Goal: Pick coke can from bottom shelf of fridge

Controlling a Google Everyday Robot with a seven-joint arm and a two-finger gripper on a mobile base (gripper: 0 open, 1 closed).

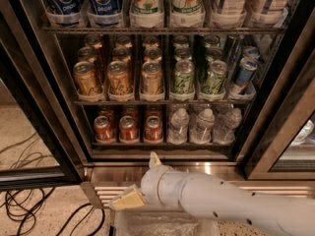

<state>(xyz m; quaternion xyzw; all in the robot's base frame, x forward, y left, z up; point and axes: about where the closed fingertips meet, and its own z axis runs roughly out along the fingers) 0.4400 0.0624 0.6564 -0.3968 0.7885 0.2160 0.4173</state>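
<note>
Three red coke cans [128,129] stand in front on the left half of the bottom shelf [162,143] of the fridge [47,77], with more red cans behind them. My gripper [141,180] is outside the fridge, below the shelf and in front of the shiny steel base [211,169]. It is open and empty. One tan finger [127,199] points down-left and the other [154,160] points up toward the cans. The white arm [221,200] runs in from the lower right.
Water bottles [203,126] fill the right half of the bottom shelf. Orange-gold cans [86,77] and green-silver cans [183,76] stand on the shelf above. The open door frame [29,176] is at the left. Black cables [29,210] lie on the floor. A clear plastic bin [167,225] sits below the arm.
</note>
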